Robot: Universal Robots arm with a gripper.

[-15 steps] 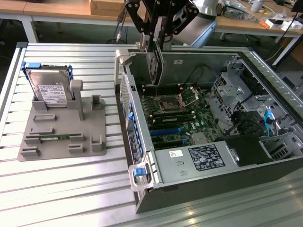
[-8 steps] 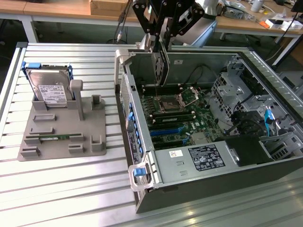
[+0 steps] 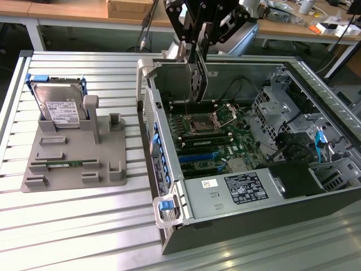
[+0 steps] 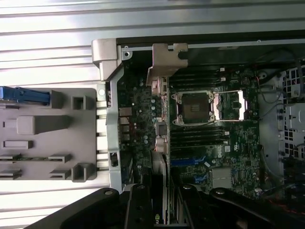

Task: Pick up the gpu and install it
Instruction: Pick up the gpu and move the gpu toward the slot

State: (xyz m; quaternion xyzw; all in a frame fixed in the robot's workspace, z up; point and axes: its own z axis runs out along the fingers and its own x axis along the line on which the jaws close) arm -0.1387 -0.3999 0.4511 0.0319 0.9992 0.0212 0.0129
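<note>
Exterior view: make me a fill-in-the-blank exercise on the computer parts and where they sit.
1. The tool holds the ____ over the open case.
2. Standing upright in the gray holder is the ____.
3. That part's frame is coloured ____.
4. Lying flat in the holder is the green ____.
Missing words: gpu; hard drive; blue; memory stick.

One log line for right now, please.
gripper: shut on gpu | gpu: upright, above motherboard in open case | install: not yet seated
</note>
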